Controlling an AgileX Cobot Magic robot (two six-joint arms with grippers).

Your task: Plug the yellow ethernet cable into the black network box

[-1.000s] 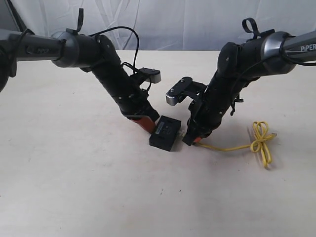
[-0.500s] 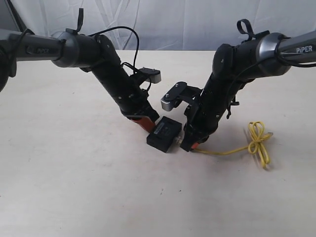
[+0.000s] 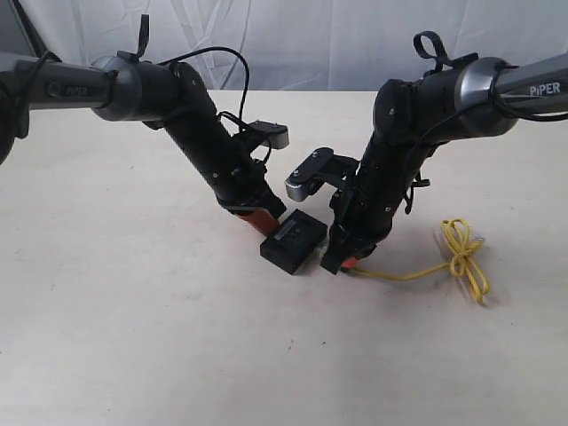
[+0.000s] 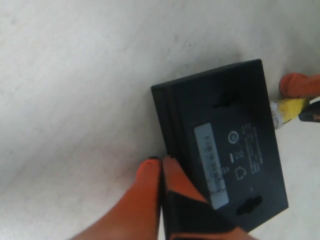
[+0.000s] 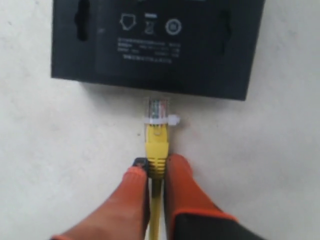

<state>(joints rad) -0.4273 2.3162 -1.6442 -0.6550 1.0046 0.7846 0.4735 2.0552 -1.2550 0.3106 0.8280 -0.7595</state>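
The black network box [image 3: 291, 241] lies flat on the table between both arms, its white label strip [image 4: 211, 165] showing on top. My left gripper [image 4: 161, 162] is shut, empty, with its orange tips pressed against the box's long edge. My right gripper [image 5: 156, 167] is shut on the yellow ethernet cable [image 5: 157, 145] just behind its plug. The clear plug [image 5: 158, 107] points at the box's side [image 5: 150, 89] and its tip nearly touches it. The rest of the cable trails right to a knotted loop [image 3: 465, 253].
The pale table [image 3: 133, 311] carries nothing else near the box. A white cloth backdrop [image 3: 311, 44] hangs behind. Both arms [image 3: 204, 133] slope down to the middle from either side.
My right gripper has moved slightly toward the exterior camera with the cable, bringing the plug up to the box. The box has shifted slightly left against the left fingertips. The knotted loop has barely moved.
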